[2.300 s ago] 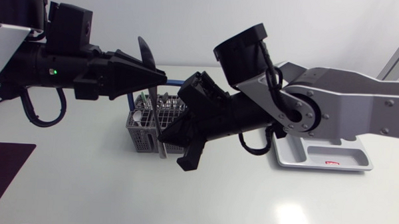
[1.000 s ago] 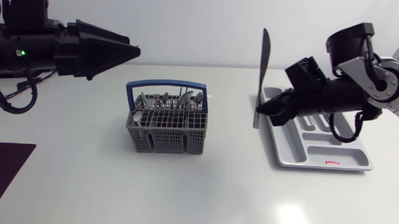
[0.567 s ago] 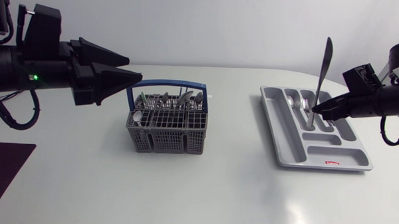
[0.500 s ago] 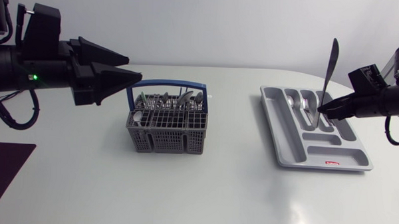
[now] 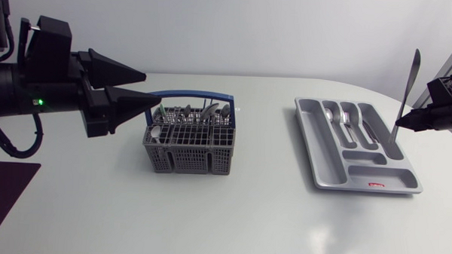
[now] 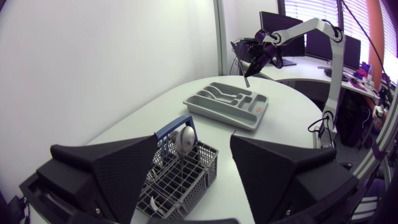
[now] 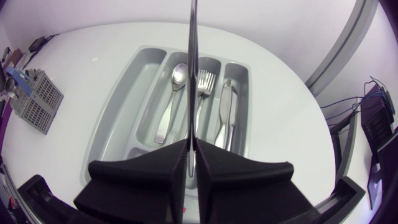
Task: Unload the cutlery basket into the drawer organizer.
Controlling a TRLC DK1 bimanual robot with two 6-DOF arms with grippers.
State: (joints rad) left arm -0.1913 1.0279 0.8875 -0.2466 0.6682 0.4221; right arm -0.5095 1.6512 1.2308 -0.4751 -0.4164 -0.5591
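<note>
Item: knife (image 5: 408, 87), gripped at its lower end by your right end effector (image 5: 397, 125). Long axis: near upright. Position: over the organizer (image 5: 310, 128), on the side nearest that arm, where the long slots ran lengthwise below. It likely needed tipping flat along the slot already holding knives. Your left end effector (image 5: 152, 89), fingers spread and empty, hovered by the basket (image 5: 187, 152), well apart.

A knife (image 5: 408, 80) is held nearly upright in the right gripper (image 5: 402, 124), above the right side of the drawer organizer (image 5: 320, 141). The left gripper (image 5: 153, 89) is spread open just beside the handle of the cutlery basket (image 5: 188, 144)
</note>
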